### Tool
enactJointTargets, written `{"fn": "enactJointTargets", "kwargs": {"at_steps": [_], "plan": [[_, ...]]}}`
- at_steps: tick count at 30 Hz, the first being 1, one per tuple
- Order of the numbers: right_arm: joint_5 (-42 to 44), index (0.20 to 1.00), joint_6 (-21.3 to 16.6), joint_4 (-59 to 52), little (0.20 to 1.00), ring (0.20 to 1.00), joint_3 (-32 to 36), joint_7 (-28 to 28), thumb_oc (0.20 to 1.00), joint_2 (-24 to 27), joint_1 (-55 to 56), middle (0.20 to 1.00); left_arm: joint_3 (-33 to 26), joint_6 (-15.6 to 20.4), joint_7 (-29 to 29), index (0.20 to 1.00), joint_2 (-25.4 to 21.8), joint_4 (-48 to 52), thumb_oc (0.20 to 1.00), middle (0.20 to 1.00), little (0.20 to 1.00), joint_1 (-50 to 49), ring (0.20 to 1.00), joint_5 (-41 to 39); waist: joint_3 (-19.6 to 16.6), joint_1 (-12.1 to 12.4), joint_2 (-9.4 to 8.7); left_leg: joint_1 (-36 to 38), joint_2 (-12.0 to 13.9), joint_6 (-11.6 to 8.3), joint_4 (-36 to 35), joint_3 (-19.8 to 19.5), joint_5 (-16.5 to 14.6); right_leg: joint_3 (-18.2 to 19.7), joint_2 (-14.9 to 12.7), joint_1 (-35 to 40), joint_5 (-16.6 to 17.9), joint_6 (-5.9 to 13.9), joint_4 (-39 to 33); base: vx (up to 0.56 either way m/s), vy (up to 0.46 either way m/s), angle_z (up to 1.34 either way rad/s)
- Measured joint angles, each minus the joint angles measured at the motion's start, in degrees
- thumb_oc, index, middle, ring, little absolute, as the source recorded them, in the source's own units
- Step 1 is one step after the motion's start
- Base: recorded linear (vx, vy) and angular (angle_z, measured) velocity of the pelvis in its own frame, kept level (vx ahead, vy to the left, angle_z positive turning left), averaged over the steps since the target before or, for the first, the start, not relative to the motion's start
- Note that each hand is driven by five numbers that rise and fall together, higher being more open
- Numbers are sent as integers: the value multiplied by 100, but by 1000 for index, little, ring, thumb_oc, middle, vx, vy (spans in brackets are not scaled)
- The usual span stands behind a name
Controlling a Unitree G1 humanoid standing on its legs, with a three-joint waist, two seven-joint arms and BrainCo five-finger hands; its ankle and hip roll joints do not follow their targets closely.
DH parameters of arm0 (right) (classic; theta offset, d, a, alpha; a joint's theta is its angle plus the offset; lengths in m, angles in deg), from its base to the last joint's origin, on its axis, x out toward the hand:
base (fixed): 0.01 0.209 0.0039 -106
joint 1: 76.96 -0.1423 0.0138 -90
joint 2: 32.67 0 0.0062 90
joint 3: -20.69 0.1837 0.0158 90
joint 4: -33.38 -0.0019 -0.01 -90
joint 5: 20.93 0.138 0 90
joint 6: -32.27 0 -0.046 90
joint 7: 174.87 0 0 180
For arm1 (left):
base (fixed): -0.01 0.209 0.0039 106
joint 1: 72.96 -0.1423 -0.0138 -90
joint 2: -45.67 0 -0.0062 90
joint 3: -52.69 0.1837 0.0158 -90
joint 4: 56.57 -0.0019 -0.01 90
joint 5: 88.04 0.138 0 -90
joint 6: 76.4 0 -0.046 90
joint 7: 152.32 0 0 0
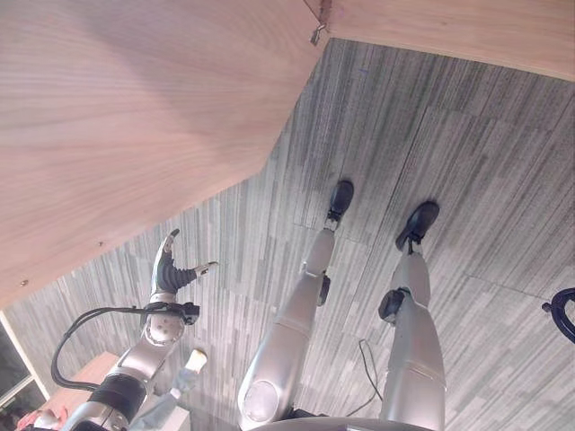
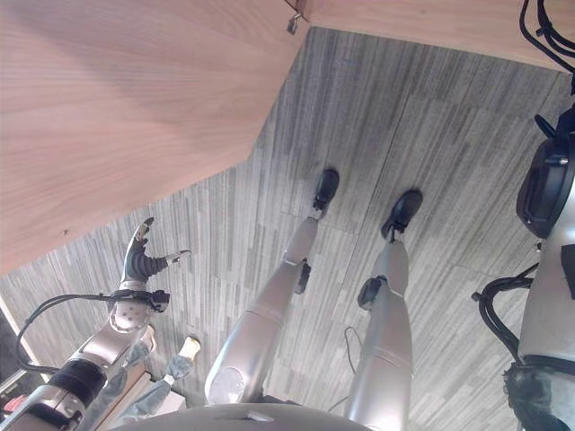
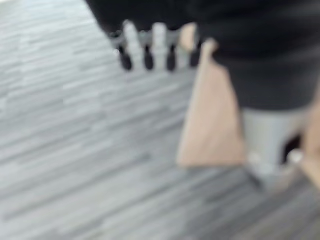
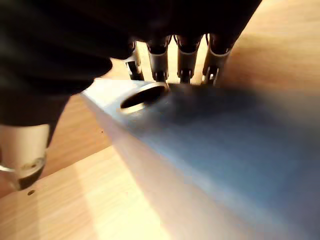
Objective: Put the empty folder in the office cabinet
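Right wrist view puts the right hand [image 4: 175, 52] with fingers curled over the top of the blue-grey folder [image 4: 225, 150], thumb at its side, wooden cabinet [image 4: 280, 45] panels just beyond. This looks like the insertion step; next, close the right hand on it. The left hand [image 1: 167, 269] hangs open, idle.

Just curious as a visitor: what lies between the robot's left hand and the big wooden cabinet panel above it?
Nothing but bare grey carpet. The left eye view shows it between the left hand and the wooden panel.
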Motion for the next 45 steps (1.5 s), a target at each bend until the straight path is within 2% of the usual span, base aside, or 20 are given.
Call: {"fn": "enactJointTargets", "kwargs": {"at_steps": [10,16,20,23,24,26,28,31,45], "plan": [[200,1000,166,277,1000,1000,-153,-46,1000,123,-174,1000,-1,-18,-13,1000,0,11,1000,1000,1000,0,1000,-6,-5,-186,-46,-42,2,1,0,5,1,1,4,-44,5,3,0,0,0,0],[138,1000,178,353,1000,1000,-145,357,1000,123,-177,1000,0,-36,8,1000,0,-3,1000,1000,1000,0,1000,-6,-41,-196,-125,-53,3,2,1,5,2,2,5,-58,5,3,0,0,0,0],[141,1000,351,342,1000,1000,-164,424,1000,124,-177,1000,-3,-68,11,1000,2,-21,1000,1000,1000,2,1000,-4,-59,-204,-159,-55,2,1,1,4,2,2,5,-57,9,9,0,0,0,0],[182,1000,443,352,1000,1000,-302,267,1000,143,-174,1000,-5,-68,8,1000,2,-20,1000,1000,1000,2,1000,-5,-59,-213,-159,-56,3,2,2,7,2,2,5,-57,13,15,0,20,-12,0],[204,1000,603,402,1000,1000,-696,22,1000,204,-122,1000,-41,-62,-22,1000,1,-8,1000,1000,1000,1,1000,-8,-60,-223,-162,-56,4,2,10,12,2,3,5,-55,16,19,0,0,0,0],[198,1000,718,542,1000,1000,-1074,-289,1000,271,-131,1000,-134,-53,-55,1000,2,-2,1000,1000,1000,-17,1000,-12,-63,-231,-167,-59,12,16,9,12,-14,9,11,-55,17,20,-3,28,-12,-1],[202,1000,879,579,1000,1000,-1124,-631,1000,321,-159,1000,-214,-61,-126,1000,-1,-13,1000,1000,1000,-43,1000,-27,-69,-258,-180,-83,11,28,27,18,-16,15,13,-63,35,8,-19,-5,2,-1],[200,1000,913,805,1000,1000,-1113,-734,1000,336,-304,1000,-197,-51,-167,1000,9,-16,1000,1000,1000,-43,1000,-128,-78,-263,-198,-109,10,27,50,22,0,11,19,-75,62,6,-31,-44,9,0],[179,1000,902,1039,1000,1000,-826,-202,1000,295,-438,1000,-87,-82,-125,1000,13,-181,1000,1000,1000,-3,1000,-123,-98,-211,-235,-128,10,20,54,-1,-8,8,25,-55,78,17,-81,-3,0,0]]}}
